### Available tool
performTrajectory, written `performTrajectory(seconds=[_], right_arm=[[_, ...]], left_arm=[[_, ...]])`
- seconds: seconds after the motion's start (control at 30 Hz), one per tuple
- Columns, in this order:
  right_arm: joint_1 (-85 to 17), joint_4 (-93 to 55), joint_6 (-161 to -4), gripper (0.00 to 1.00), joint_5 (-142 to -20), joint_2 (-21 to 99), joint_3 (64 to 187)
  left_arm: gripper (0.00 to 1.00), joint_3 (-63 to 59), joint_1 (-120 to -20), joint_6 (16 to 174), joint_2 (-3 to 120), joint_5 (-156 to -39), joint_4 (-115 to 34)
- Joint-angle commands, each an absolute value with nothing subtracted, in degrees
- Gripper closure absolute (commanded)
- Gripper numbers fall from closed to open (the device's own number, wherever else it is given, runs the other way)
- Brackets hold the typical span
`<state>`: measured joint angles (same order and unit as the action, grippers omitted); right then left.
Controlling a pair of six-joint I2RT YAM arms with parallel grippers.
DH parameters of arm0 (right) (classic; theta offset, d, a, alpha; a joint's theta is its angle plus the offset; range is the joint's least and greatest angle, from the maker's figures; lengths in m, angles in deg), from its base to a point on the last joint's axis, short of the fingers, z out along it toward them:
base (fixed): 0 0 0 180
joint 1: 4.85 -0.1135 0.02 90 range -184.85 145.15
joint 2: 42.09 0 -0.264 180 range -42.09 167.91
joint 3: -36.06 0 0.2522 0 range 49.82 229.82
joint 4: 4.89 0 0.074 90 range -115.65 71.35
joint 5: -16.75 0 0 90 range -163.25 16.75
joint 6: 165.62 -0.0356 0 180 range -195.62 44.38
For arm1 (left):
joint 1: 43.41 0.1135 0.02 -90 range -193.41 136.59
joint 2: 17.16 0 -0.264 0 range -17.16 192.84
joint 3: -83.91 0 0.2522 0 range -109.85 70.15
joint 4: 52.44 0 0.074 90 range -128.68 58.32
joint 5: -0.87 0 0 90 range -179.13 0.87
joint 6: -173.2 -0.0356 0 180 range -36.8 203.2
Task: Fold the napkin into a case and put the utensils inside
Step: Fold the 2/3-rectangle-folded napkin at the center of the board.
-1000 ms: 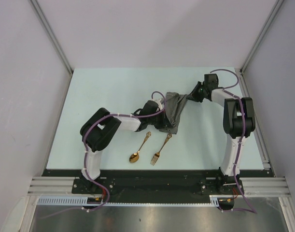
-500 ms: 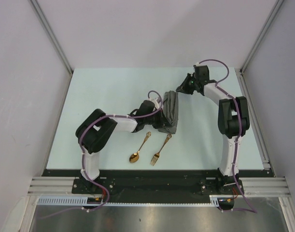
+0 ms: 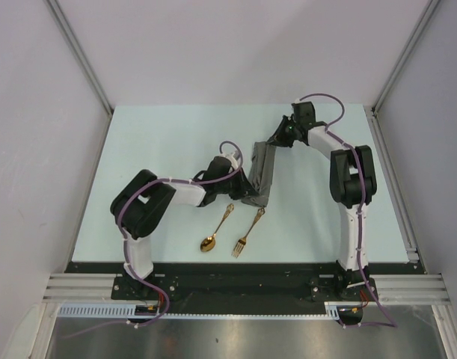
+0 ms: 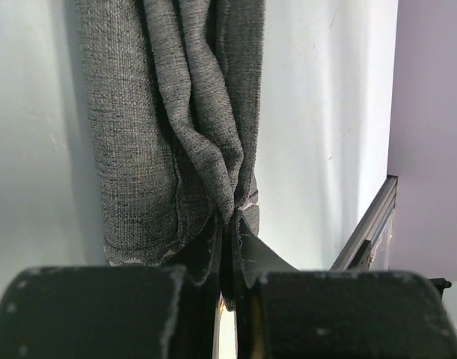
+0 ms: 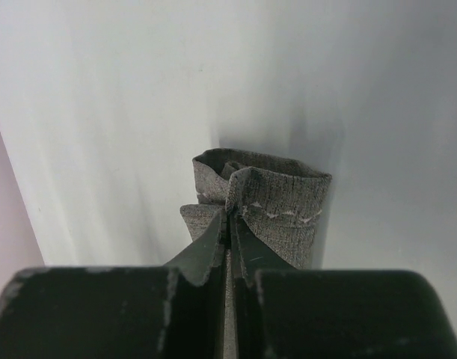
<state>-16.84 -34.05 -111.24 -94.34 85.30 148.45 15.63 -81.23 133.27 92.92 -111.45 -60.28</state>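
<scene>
Presently both hands are clenched on the bunched napkin (image 3: 259, 172): left hand (image 4: 229, 228) at its near end, right hand (image 5: 228, 221) at its far end (gold spoon (image 3: 218, 226) and fork (image 3: 250, 229) lie nearby on the bench (image 3: 153, 149)).

A pale mint-white table (image 3: 168, 149) sits in a booth of plain lavender-grey walls (image 3: 235, 45) (back, left and right alike), with aluminium posts (image 3: 80, 56) up the back corners. Along the near edge lie a silver rail (image 3: 86, 286) and a brushed metal sheet (image 3: 235, 340); the light is soft and even.
</scene>
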Motion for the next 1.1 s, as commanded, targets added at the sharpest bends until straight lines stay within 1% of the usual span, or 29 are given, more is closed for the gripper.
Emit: performTrajectory(seconds=[0.0, 0.13, 0.17, 0.27, 0.57, 0.77, 0.87, 1.07], right_arm=[[-17.9, -33.3, -110.8, 0.94, -93.9, 87.6, 153.4], [-19.1, -35.1, -109.4, 0.89, -93.4, 89.3, 156.0], [-19.3, -35.5, -109.0, 0.86, -93.3, 89.6, 157.2], [-19.9, -37.5, -107.4, 0.81, -93.6, 90.8, 159.4], [-20.8, -39.4, -104.0, 0.68, -94.0, 87.7, 157.1], [-20.8, -37.0, -102.1, 0.60, -92.2, 77.4, 146.3], [-20.8, -36.0, -102.1, 0.59, -92.9, 72.7, 140.4], [-20.8, -31.8, -102.6, 0.59, -91.9, 65.6, 127.2]], left_arm=[[0.93, 17.3, -80.7, 134.6, 89.5, -112.8, -61.1], [0.93, 18.7, -79.9, 136.0, 90.1, -112.9, -62.7], [0.93, 19.1, -79.8, 136.7, 90.2, -113.0, -63.2], [0.93, 20.6, -79.2, 137.6, 90.0, -112.3, -64.5], [0.91, 24.5, -77.9, 142.0, 90.8, -114.0, -72.2], [0.87, 24.6, -77.5, 142.9, 90.2, -114.6, -73.1], [0.85, 24.9, -77.1, 143.8, 89.9, -115.2, -73.8], [0.85, 24.9, -76.5, 144.2, 90.0, -115.5, -74.1]])
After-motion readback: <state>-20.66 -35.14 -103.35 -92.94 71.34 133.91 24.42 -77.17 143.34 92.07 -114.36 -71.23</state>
